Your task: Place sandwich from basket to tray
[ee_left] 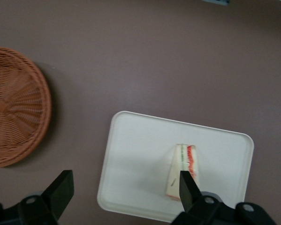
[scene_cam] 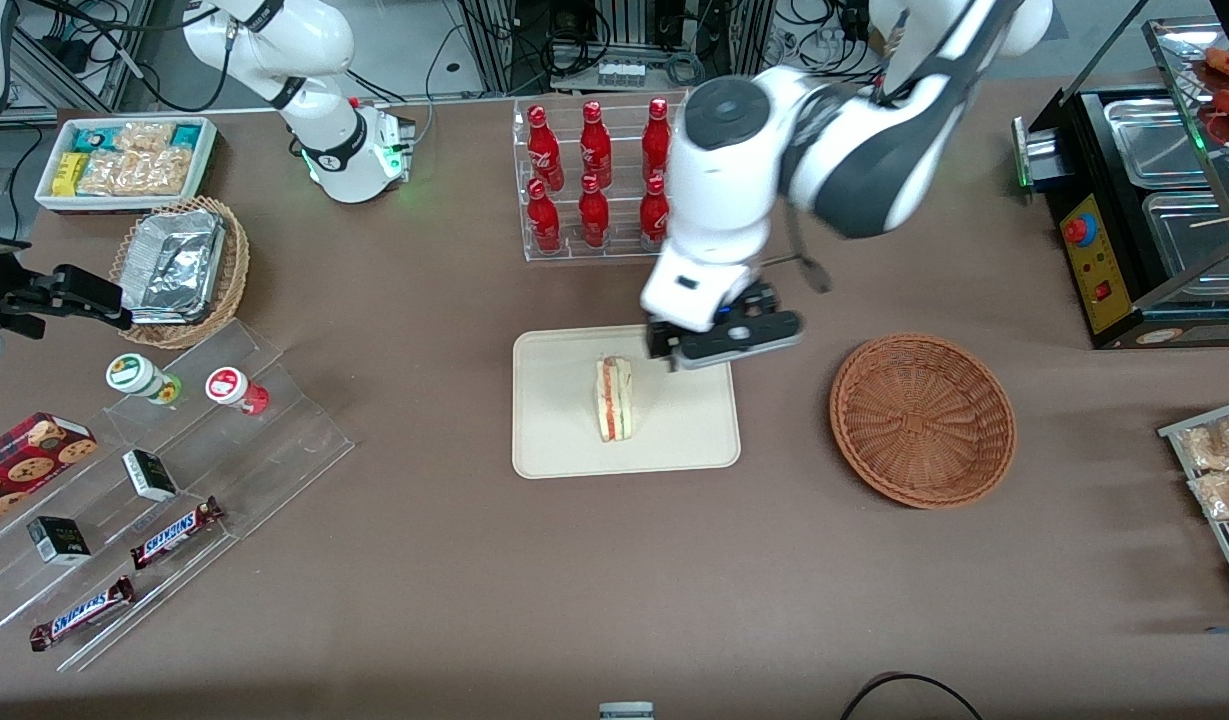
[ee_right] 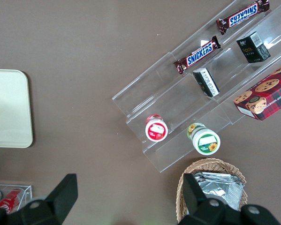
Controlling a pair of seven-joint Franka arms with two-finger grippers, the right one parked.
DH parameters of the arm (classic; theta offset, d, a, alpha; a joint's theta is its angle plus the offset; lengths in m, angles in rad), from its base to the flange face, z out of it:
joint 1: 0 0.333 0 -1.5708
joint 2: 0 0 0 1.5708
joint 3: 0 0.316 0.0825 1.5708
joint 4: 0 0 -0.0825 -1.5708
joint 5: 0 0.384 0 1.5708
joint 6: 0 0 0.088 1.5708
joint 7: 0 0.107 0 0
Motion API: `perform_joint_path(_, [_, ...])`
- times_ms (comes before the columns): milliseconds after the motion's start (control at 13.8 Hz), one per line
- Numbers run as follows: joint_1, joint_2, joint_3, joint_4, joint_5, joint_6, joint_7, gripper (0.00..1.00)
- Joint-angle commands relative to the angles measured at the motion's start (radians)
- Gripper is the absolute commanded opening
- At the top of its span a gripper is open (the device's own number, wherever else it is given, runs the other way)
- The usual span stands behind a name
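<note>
the left arm's black two-finger gripper hangs above the edge of the flat cream-beige rectangular tray with rounded corners that lies farthest from the front camera, at the corner nearest the round reddish-brown woven wicker basket; its fingers are spread wide apart and hold nothing

the small triangular sandwich of pale bread in clear wrap lies on the tray, near its middle, just beside and nearer to the front camera than the gripper, apart from both fingers; the basket, well apart on the brown table toward the working arm's end, looks empty, so the placing seems done

the sandwich lies flat on one bread face's edge side, with its red and green filling stripes showing upward; its long axis runs from the tray's edge nearest the front camera toward the rack of red bottles, and the narrow end appears to point toward the bottles

it is judged light and soft, with a slick wrap that could slide between the pads; a hard squeeze would crush the bread, so a gentle hold across the two bread faces at mid-length, short axis between the fingers, would suit best
</note>
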Motion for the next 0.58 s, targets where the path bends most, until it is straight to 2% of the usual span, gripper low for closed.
perform_joint_path(0, [0.073, -0.083, -0.002, -0.027, -0.056, -0.098, 0.118, 0.99])
perform_joint_path(290, [0.214, -0.169, 0.001, -0.008, -0.161, -0.244, 0.397, 0.99])
perform_joint_path(362, [0.239, -0.186, 0.018, -0.008, -0.176, -0.267, 0.458, 0.99])
perform_joint_path(507, [0.244, -0.220, 0.110, -0.008, -0.211, -0.325, 0.590, 0.99])
